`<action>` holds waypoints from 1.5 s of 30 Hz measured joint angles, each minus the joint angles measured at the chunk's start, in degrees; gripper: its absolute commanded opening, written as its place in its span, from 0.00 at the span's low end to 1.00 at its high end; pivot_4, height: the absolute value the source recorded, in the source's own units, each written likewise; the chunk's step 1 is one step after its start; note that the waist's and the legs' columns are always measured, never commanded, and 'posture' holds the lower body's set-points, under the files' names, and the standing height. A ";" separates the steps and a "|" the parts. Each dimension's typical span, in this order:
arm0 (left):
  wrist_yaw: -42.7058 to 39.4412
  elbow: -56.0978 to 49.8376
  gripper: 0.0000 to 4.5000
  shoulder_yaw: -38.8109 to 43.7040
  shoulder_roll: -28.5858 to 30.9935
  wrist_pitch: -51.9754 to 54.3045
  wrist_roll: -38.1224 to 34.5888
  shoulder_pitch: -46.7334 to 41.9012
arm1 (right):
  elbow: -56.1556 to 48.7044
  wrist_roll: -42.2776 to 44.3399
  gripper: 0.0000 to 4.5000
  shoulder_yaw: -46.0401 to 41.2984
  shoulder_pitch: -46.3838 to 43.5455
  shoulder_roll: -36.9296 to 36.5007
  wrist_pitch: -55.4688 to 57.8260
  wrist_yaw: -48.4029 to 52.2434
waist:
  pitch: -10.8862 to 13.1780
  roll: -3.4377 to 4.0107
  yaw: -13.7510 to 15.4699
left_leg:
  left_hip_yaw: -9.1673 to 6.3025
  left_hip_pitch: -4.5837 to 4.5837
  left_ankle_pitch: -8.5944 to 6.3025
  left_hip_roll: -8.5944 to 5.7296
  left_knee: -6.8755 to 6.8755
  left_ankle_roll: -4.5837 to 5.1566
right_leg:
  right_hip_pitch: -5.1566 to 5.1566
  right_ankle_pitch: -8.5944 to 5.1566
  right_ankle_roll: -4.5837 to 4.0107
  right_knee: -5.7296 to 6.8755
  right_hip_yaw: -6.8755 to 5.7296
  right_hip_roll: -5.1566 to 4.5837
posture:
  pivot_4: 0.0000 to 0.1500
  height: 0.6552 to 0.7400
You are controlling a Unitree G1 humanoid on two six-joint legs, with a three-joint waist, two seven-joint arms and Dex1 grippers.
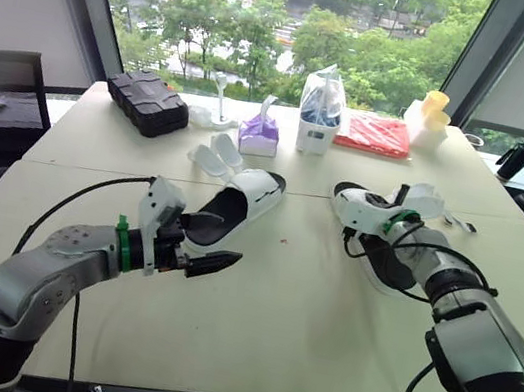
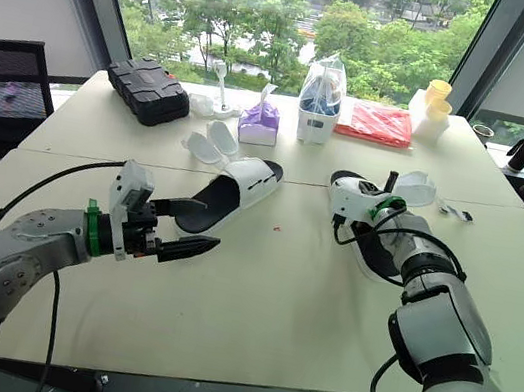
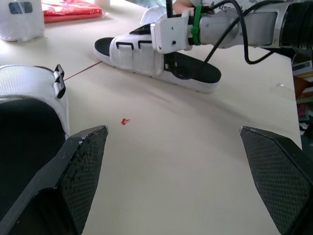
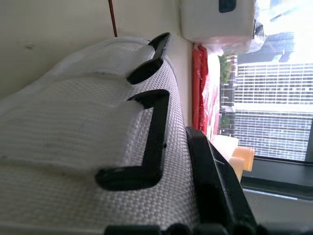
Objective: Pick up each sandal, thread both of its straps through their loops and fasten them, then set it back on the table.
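While the left sandal (image 1: 240,202) and right sandal (image 1: 359,209) lie unfastened on the worktop (image 1: 304,305), the left tool (image 1: 230,239) hovers spread; the right tool (image 3: 172,67) grips the right sandal's upper.

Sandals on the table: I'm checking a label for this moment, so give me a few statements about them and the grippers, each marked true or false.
1. The left sandal and the right sandal both lie on the table. True.
2. The left gripper has its fingers shut on the left sandal. False: the fingers are open, holding nothing, beside that sandal.
3. The left sandal's straps lie spread open, not threaded. True.
4. The right gripper hangs well away from the right sandal. False: it is right at that sandal's white upper.
5. The black case sits between the sandals. False: it sits at the table's far left, behind them.
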 measured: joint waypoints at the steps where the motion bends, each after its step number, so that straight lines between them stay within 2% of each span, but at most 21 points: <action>1: 0.05 0.00 1.00 0.04 0.02 0.00 0.00 0.01 | 0.09 -0.13 0.00 0.07 -0.10 0.00 -0.13 -0.03 | 0.00 0.00 0.03 | -0.01 0.01 0.00 0.00 0.00 0.00 | 0.00 0.00 0.00 0.01 0.00 0.01 | 1.00 1.00; 5: 0.17 0.00 1.00 0.04 0.02 0.00 0.00 0.02 | 0.17 -0.74 0.00 0.46 -0.29 -0.02 -0.59 -0.36 | 0.00 0.00 0.01 | 0.00 0.01 0.00 0.00 0.00 -0.01 | -0.01 0.00 0.00 0.02 0.03 0.02 | 1.00 1.00; 9: -1.12 0.92 1.00 -0.24 0.70 -0.97 1.42 -0.09 | -1.55 -2.03 0.00 1.98 -0.35 -1.46 -7.30 -1.02 | 0.02 0.03 -0.03 | 0.12 0.00 0.01 0.00 -0.05 -0.01 | -0.14 0.00 0.00 0.10 0.16 0.03 | 1.00 1.00; 16: -8.09 6.80 1.00 -4.26 1.76 -4.22 4.68 -2.95 | -26.62 -5.04 0.00 5.55 3.73 -14.23 -37.37 0.29 | 0.06 0.08 0.24 | 0.49 -0.05 0.00 0.05 -0.11 -0.01 | -0.41 -0.01 0.03 0.22 0.56 0.14 | 1.00 1.00; 22: -9.77 9.32 1.00 -5.07 0.18 -5.65 6.05 -5.26 | -37.29 -4.89 0.00 6.49 9.09 -17.21 -53.14 3.65 | 0.08 0.05 0.08 | 0.99 -0.03 0.01 0.06 -0.06 0.01 | -0.60 0.03 0.09 0.37 0.96 0.14 | 1.00 1.00; 37: -9.92 8.93 1.00 -5.69 -0.84 -6.15 6.67 -4.38 | -42.11 1.74 0.00 6.28 14.90 -14.21 -56.38 13.66 | 0.08 0.02 0.23 | 1.23 -0.01 0.00 0.42 -0.02 0.00 | -0.81 0.06 0.02 0.65 1.24 0.49 | 1.00 1.00; 45: -9.23 7.90 1.00 -5.62 -0.80 -5.67 6.55 -3.85 | -44.48 12.05 0.00 6.37 19.03 -13.52 -51.41 22.90 | 0.07 0.01 0.26 | 1.26 0.00 0.00 0.51 0.00 0.00 | -0.80 0.09 -0.03 0.65 1.25 0.54 | 1.00 1.00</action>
